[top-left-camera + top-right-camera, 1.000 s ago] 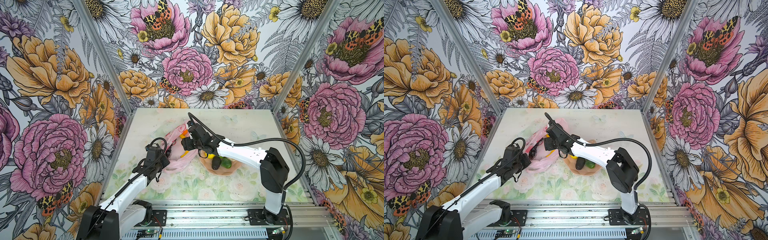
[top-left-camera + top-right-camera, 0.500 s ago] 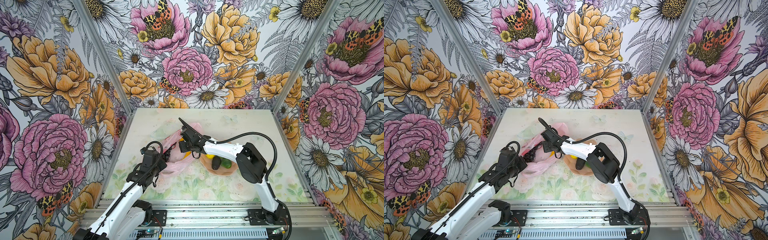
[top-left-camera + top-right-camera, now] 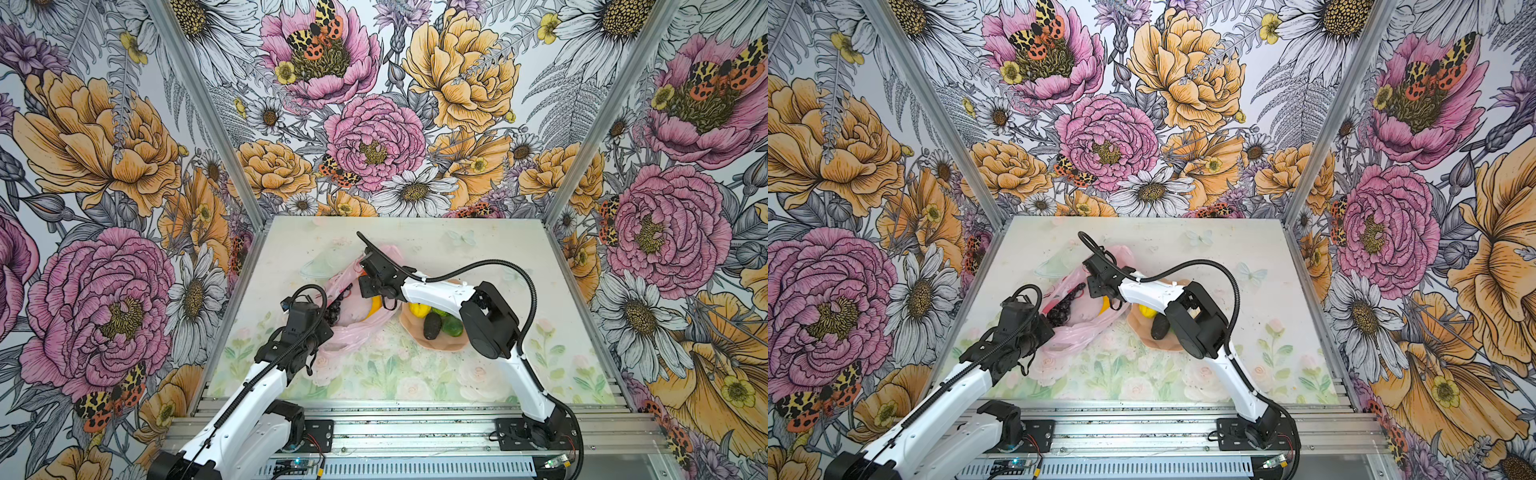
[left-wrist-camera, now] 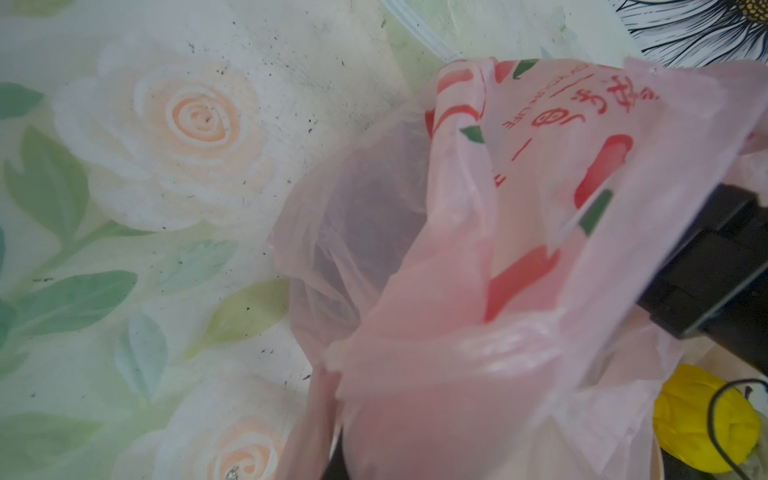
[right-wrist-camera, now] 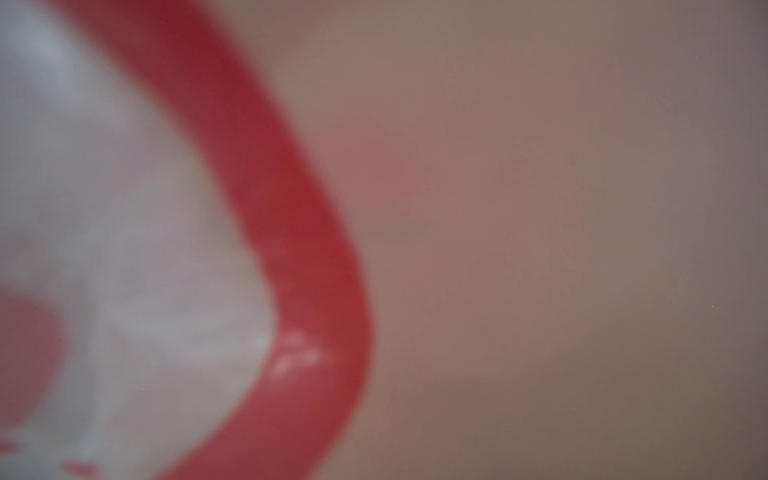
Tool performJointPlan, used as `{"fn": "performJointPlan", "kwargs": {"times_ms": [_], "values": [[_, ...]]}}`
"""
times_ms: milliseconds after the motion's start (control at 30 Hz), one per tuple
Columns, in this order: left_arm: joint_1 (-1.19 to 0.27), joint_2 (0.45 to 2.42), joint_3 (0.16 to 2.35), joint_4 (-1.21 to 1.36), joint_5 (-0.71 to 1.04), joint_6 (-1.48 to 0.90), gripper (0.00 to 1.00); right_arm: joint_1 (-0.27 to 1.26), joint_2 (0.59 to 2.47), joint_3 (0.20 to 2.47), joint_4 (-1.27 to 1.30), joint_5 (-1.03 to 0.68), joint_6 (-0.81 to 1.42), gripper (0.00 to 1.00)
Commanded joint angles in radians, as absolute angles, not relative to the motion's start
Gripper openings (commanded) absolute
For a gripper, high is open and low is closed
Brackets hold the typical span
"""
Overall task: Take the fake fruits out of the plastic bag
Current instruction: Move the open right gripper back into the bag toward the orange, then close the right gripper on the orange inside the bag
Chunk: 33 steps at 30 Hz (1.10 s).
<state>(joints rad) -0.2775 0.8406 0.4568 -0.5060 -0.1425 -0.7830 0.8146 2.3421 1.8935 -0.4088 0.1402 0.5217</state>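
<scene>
Tabletop (image 4: 104, 332) bag (image 4: 415, 395) lettering (image 4: 552, 104): left wrist only

The plastic bag (image 4: 498, 270) carries red print: large Chinese-style characters, illegible here, and small Latin letters ending in "LIFE", perhaps "GOOD LIFE".

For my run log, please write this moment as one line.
left gripper: shut on plastic bag | right gripper: inside bag, jaws hidden | grapes: in bag | lemon, avocado, limes: in bowl
</scene>
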Motion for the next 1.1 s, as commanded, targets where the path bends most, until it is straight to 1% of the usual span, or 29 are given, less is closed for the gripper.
{"fn": "performJointPlan", "kwargs": {"times_ms": [0, 133, 367, 500, 567, 700, 1067], "values": [[-0.269, 0.806, 0.436, -0.524, -0.166, -0.781, 0.00, 0.798, 2.382, 1.984, -0.393, 0.175, 0.521, 0.59], [-0.260, 0.783, 0.425, -0.530, -0.158, -0.779, 0.00, 0.765, 2.422, 2.050, -0.393, 0.201, 0.532, 0.59], [-0.243, 0.772, 0.422, -0.533, -0.146, -0.774, 0.00, 0.761, 2.493, 2.137, -0.394, 0.210, 0.530, 0.59], [-0.235, 0.770, 0.420, -0.532, -0.139, -0.771, 0.00, 0.758, 2.522, 2.163, -0.394, 0.185, 0.525, 0.64], [-0.229, 0.772, 0.417, -0.530, -0.135, -0.769, 0.00, 0.756, 2.537, 2.178, -0.393, 0.160, 0.520, 0.69], [-0.222, 0.773, 0.416, -0.529, -0.132, -0.767, 0.00, 0.756, 2.560, 2.199, -0.393, 0.127, 0.522, 0.74], [-0.219, 0.775, 0.411, -0.523, -0.123, -0.765, 0.00, 0.751, 2.619, 2.253, -0.395, 0.082, 0.543, 0.76]]}}
